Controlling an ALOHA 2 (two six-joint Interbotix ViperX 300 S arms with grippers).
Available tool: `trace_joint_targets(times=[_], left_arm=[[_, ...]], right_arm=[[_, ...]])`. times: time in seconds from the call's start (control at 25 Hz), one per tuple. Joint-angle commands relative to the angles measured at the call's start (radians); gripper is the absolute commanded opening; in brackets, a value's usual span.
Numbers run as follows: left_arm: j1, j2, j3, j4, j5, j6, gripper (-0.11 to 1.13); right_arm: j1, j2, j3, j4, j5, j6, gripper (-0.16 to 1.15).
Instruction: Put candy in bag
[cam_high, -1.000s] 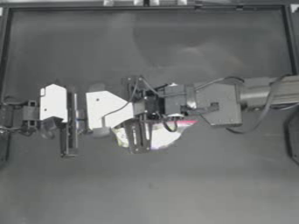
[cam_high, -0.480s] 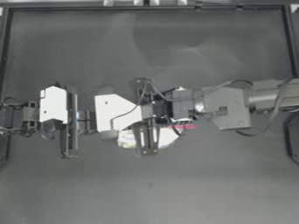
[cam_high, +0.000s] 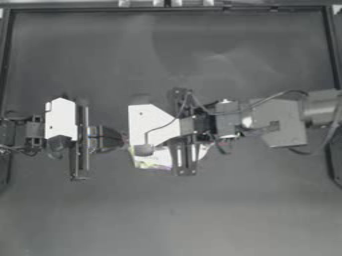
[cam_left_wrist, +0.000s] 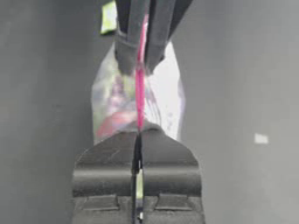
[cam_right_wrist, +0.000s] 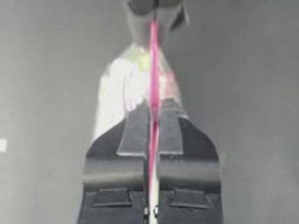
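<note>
We're pinching bag seal w/ both grippers—left, right—fingers clamped on it, prob. zipping it closed.

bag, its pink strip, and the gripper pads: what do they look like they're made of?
The clear plastic zip bag: thin glossy film, apparently; colourful contents show through and it crinkles with bright glare. Its pink-red seal strip: looks like thicker opaque plastic, holding a straight line between the left gripper and right gripper, both clamped on it. The pads: matte dark grey, possibly rubbery; cannot tell for sure.
</note>
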Motion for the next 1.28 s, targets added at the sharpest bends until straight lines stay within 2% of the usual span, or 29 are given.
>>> trace_joint_targets(times=[0.04, 0.28, 0.6, 1.28], left_arm=[[0.000, -0.043, -0.006, 0.000, -0.005, 0.002, 0.04], [-0.002, -0.038, -0.006, -0.002, -0.005, 0.002, 0.04], [0.000, -0.035, -0.006, -0.002, -0.003, 0.002, 0.04], [0.000, -0.006, -0.008, -0.005, -0.005, 0.000, 0.04]], right_arm=[[-0.008, -0.061, 0.026, -0.017, 0.008, 0.028, 0.09], [-0.009, -0.115, 0.086, -0.046, 0.006, 0.084, 0.09], [-0.008, -0.193, 0.173, -0.046, -0.034, 0.140, 0.09], [0.015, -0.310, 0.316, -0.038, -0.031, 0.235, 0.09]])
